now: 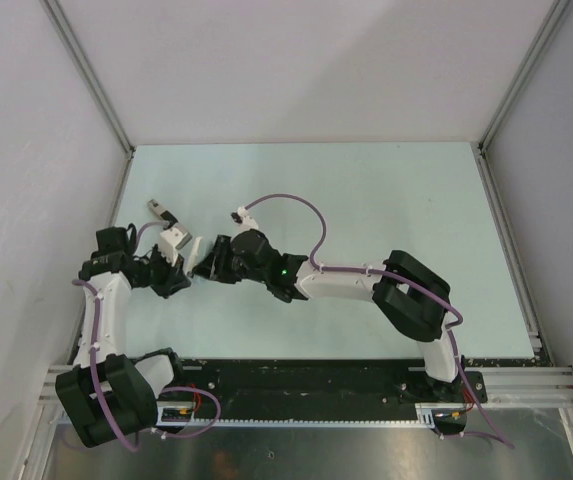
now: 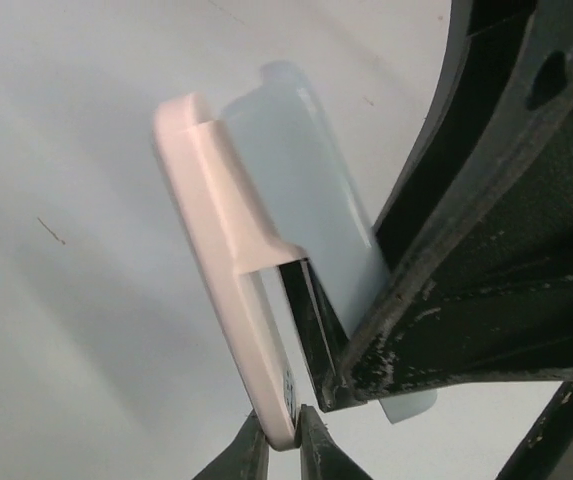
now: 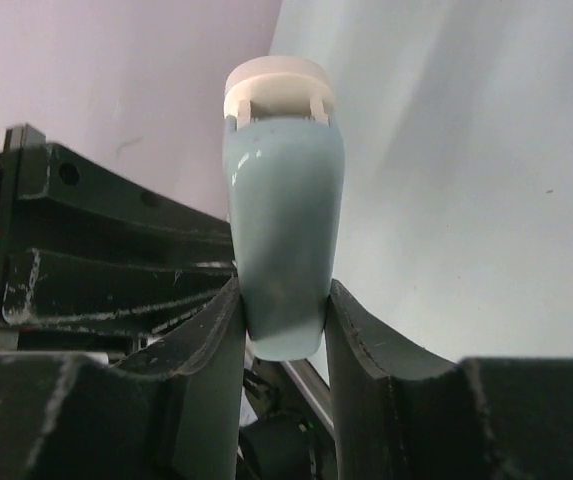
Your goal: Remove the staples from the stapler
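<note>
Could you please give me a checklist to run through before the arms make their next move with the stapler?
1. Right pincer closed on the stapler, on its pale-blue shell: ok.
2. Left pincer pinching the stapler's white end: ok.
3. Black inner bar showing between shell and white base: ok.
4. Inner bar slid out for unloading: cannot tell.
5. Staples in sight: not ok, none shows.
6. Stapler held off the table: ok.
</note>
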`<state>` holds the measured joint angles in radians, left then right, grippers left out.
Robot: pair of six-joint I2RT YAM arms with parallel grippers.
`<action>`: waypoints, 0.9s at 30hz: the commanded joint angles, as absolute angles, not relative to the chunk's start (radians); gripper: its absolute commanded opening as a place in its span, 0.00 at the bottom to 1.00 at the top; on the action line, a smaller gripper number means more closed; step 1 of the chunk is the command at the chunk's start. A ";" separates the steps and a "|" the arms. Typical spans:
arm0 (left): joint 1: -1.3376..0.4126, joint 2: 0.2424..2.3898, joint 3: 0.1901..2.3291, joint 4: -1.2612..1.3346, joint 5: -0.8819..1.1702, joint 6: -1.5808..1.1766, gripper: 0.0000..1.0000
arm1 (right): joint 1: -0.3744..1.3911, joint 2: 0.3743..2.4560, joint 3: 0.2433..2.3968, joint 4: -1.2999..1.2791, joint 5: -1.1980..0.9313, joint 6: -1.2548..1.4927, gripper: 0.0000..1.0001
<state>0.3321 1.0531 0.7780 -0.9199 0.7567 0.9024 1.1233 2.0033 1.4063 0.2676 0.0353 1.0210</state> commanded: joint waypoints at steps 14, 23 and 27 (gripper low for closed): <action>0.339 0.996 0.750 -0.815 0.555 1.114 0.08 | 1.034 1.903 1.353 0.067 -0.198 0.721 0.00; 0.331 0.901 0.668 -0.634 0.453 1.246 0.09 | 1.043 1.891 1.353 -0.044 -0.165 0.490 0.00; 0.310 0.857 0.622 -0.568 0.421 1.348 0.11 | 1.057 1.885 1.354 -0.064 -0.114 0.403 0.00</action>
<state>0.3195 0.9112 0.6453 -0.7048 0.5243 1.2015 1.0634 1.9263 1.3647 0.0780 -0.2432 0.5564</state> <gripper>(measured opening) 0.163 0.370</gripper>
